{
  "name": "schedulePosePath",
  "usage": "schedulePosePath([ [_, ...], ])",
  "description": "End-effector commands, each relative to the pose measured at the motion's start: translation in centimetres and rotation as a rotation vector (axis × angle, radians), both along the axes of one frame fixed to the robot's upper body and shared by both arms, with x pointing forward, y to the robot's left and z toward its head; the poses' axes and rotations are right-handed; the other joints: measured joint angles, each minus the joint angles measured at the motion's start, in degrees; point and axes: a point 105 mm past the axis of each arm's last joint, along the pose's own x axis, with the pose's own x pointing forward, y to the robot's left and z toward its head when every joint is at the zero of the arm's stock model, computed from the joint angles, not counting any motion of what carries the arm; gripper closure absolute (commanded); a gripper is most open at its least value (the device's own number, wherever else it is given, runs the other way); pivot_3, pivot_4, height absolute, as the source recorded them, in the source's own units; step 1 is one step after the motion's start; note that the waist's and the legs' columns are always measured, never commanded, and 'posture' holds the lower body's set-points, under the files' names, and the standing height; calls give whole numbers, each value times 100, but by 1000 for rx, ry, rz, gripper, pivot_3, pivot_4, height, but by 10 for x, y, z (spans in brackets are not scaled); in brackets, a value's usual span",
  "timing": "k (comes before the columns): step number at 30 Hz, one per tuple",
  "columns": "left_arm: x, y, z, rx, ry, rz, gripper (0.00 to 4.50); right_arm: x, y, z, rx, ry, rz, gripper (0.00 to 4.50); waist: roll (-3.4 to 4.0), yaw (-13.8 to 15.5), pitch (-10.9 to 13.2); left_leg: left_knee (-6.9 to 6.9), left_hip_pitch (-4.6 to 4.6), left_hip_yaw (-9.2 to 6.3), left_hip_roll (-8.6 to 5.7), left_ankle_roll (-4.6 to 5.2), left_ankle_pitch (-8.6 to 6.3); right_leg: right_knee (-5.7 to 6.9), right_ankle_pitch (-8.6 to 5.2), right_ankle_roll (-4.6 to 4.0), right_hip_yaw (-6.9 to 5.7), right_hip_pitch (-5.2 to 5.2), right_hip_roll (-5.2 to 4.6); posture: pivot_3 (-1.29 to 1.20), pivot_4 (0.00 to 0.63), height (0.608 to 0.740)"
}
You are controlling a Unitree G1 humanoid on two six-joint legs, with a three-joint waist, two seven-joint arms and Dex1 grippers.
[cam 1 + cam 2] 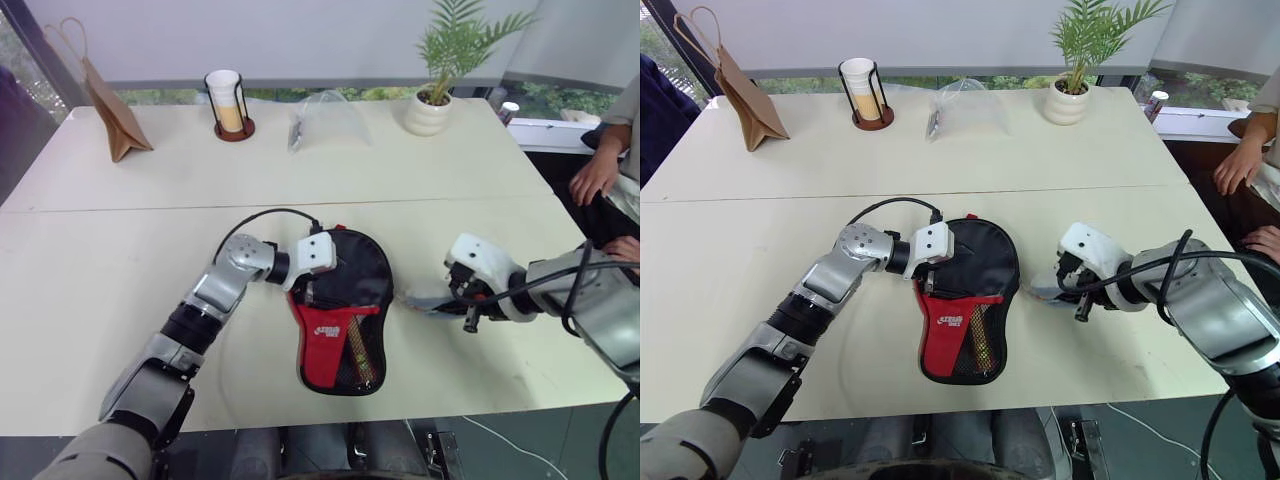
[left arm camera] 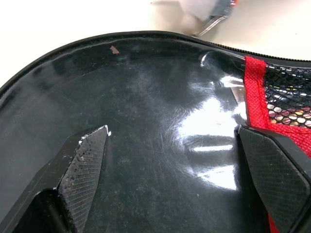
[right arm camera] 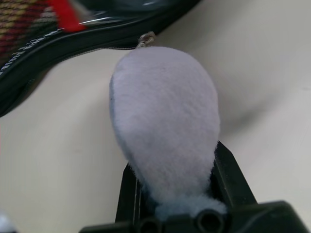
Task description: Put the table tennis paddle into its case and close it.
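On table point(image 1: 120, 300), case point(image 1: 345, 310) lies lengthwise, red end nearest robot.

You have one case point(image 1: 345, 300) on the worktop point(image 1: 120, 290), one grey fuzzy pull tab point(image 3: 165, 121), one brown paper bag point(image 1: 112, 115), one cup holder point(image 1: 228, 105), one clear plastic bag point(image 1: 325, 118) and one potted plant point(image 1: 440, 70). You can count two end effectors: left point(image 2: 180, 179) and right point(image 3: 177, 182). One person's hand point(image 1: 597, 175) shows.
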Motion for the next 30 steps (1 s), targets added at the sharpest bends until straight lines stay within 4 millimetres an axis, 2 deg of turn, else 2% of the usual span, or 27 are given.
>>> schedulePosePath([
  [1, -16, 20, -55, 187, 140, 35, 20, -10, 6, 7, -6, -7, 82, 4438, 0, 2, 0, 0, 0, 0, -1, 1, 0, 0, 0, 1, 0, 0, -1, 0, 150, 740],
  [11, -22, 21, -57, 189, 154, 39, 20, -26, 11, 0, -6, 23, 201, 4438, -1, 54, -1, 0, 0, -1, -1, 4, -2, -4, -2, 2, 0, 2, 0, 0, 150, 740],
  [21, -25, 22, -59, 194, 163, 45, 20, -32, 22, -3, -1, 24, 328, 4438, -1, 92, -1, -1, 2, -1, -1, 5, -4, -4, -4, 2, 0, 2, 0, 0, 150, 740],
  [30, -26, 22, -60, 197, 170, 52, 20, -45, 14, -10, -51, 68, 406, 4438, -1, 102, -2, -1, 2, -1, -1, 6, -5, -5, -6, 1, 0, 3, -1, 0, 150, 740],
])
